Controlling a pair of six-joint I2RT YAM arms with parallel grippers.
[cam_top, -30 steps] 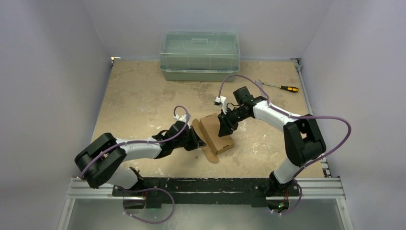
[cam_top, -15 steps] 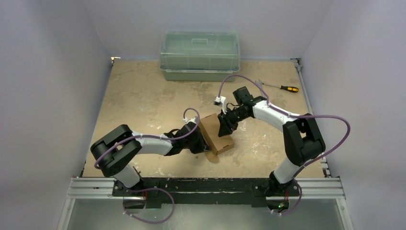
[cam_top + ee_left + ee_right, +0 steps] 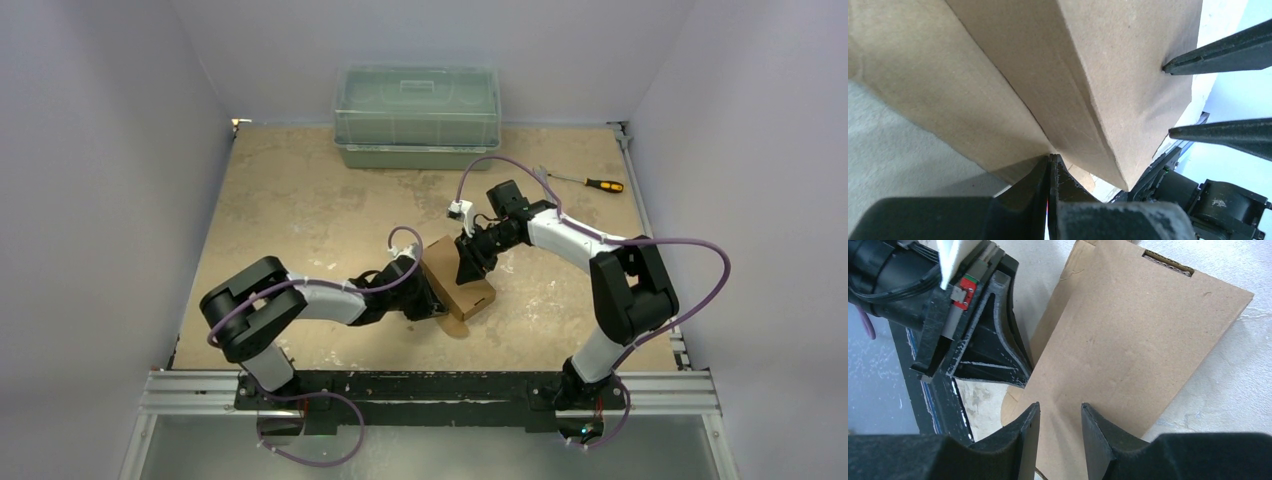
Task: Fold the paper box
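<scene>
The brown paper box lies mid-table as a part-folded oblong carton with a rounded tab at its near end. My left gripper is shut and empty, its tips pushed against the box's left side. In the left wrist view the left gripper meets a crease of the cardboard. My right gripper is open and presses down on the box top. In the right wrist view the right gripper straddles the flat panel, with the left gripper alongside.
A green translucent plastic bin with a lid stands at the back centre. A screwdriver lies at the back right. Walls close in the table on the left, back and right.
My left arm has swung right and pushed into the box's left side, with the left flap still sticking out flat. The box has shifted slightly right. The right gripper has stayed on the box top.
</scene>
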